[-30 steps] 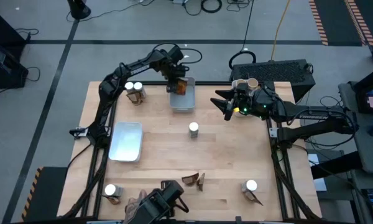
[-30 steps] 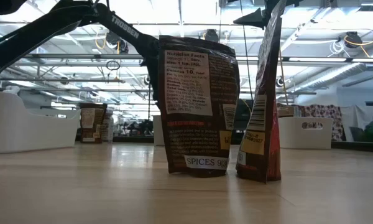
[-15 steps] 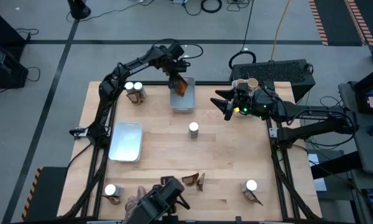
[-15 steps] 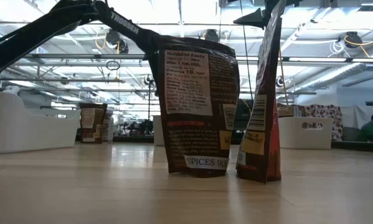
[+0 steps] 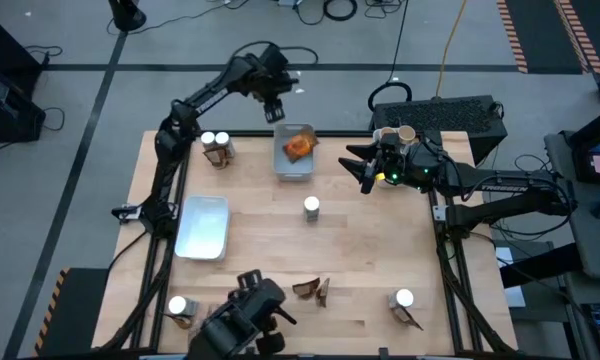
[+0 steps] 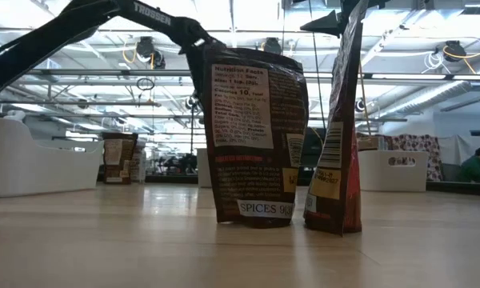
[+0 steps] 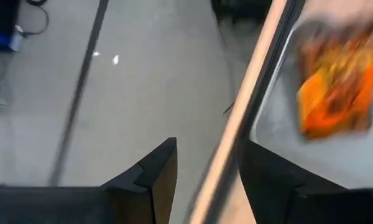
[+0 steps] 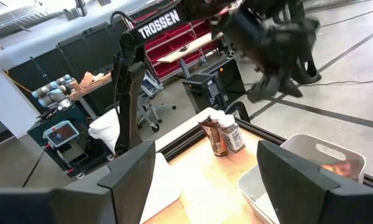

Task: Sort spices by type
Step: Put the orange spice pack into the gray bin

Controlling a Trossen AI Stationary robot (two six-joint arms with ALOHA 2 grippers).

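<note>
An orange packet (image 5: 298, 146) lies flat in the white tray (image 5: 291, 170) at the table's far middle; the left wrist view shows the packet (image 7: 336, 87) blurred. My left gripper (image 5: 278, 112) hangs open above the table's far edge, just beyond the tray, with nothing between its fingers (image 7: 155, 180). My right gripper (image 5: 358, 168) stands open and level to the right of the tray, holding nothing. A white-capped jar (image 5: 311, 207) stands alone mid-table. Two dark-brown packets (image 6: 260, 136) stand upright near the front edge.
Two jars and a packet (image 5: 216, 147) stand at the far left, and a grey tray (image 5: 202, 226) lies at the left. A jar with a packet stands at each near corner (image 5: 180, 306) (image 5: 404, 298). Tan tubs (image 5: 395, 133) sit behind my right gripper.
My left gripper has risen and drawn back toward the table's far edge, off the tray, tipping less steeply down. The orange packet, which stood on edge under the fingers in the tray, now lies flat on the tray's floor. My right arm has kept still.
</note>
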